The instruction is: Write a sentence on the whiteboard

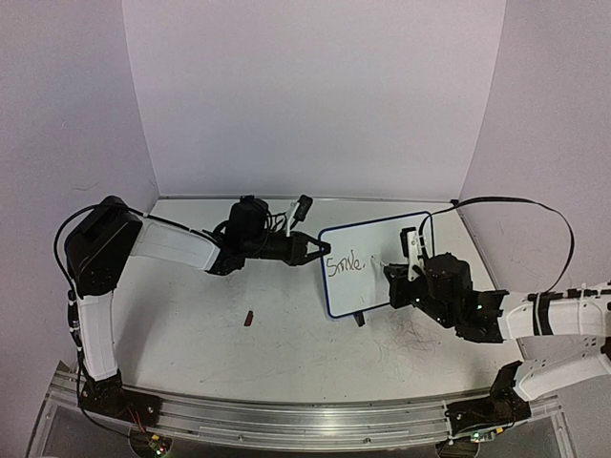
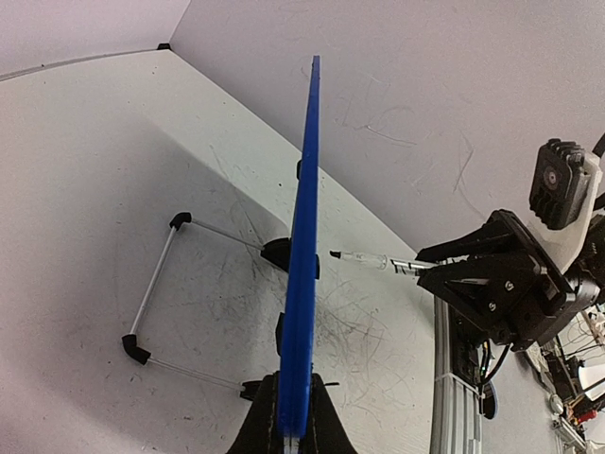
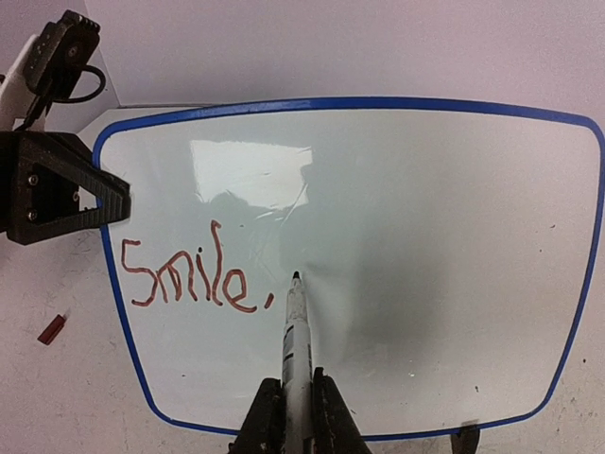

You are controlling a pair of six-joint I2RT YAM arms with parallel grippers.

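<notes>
While my left hand [image 2: 293, 421] is clenching the left edge of the whiteboard [image 3: 425, 236], the board is standing upright on the counter [image 1: 210, 353], right of centre in the top view. My right hand [image 3: 293, 421], low centre in its wrist view, is grasping a marker [image 3: 296, 331], its tip pointing at the board just right of the sentence [image 3: 194, 274], which is reading only "Smile,"; whether the tip is touching I cannot tell.

your right gripper [image 3: 298, 407] pinches the marker [image 3: 296, 331], its tip just right of the sentence [image 3: 189, 276], which reads only "smile," in red on the whiteboard [image 3: 435, 236]. the left gripper [image 3: 99, 197] clamps the board's left edge. a red scrap [image 3: 52, 329] lies on the table [image 3: 57, 397].
</notes>
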